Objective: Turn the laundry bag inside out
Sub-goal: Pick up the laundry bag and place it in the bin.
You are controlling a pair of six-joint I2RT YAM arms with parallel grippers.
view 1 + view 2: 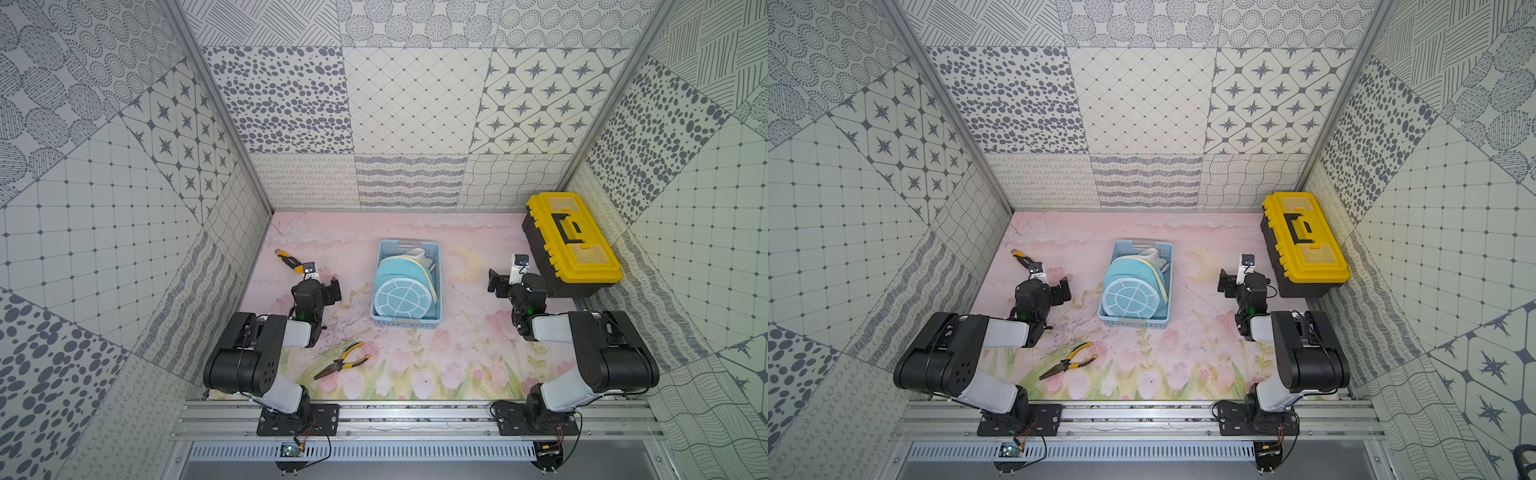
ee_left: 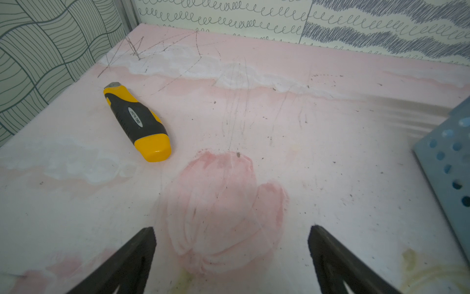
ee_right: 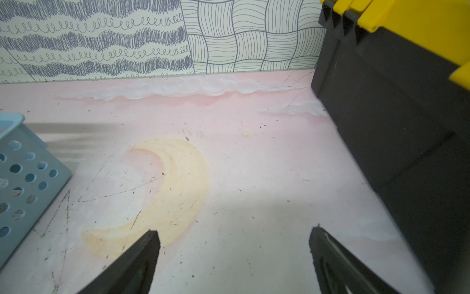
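While both arms sit folded low near the front rail, the laundry bag (image 1: 402,286) lies inside a pale blue perforated basket (image 1: 437,266) at the middle of the pink painted tabletop (image 1: 457,353); it is a collapsed teal pouch with a cream-yellow edge band, its round white mesh end facing up toward the front of the basket, and some white fabric shows at the basket's far end. In both top views neither arm touches the bag or the basket. The left gripper (image 2: 231,229) hovers above bare table with its two black fingers (image 2: 142,244) spread wide and nothing between them; a corner of the basket shows at the edge of the left wrist view. Beyond it, toward the far left corner, a yellow and black utility knife (image 2: 138,122) lies flat on the table. The right gripper (image 3: 234,231) is likewise spread wide and empty, poised over the table close to a faded yellow crescent moon (image 3: 183,183) painted on the surface, with the basket on one side and a black toolbox with a yellow lid (image 1: 575,245) on the other. A pair of yellow-handled needle-nose pliers (image 1: 343,360) lies near the front, just beside the left arm's forearm and well apart from the basket.
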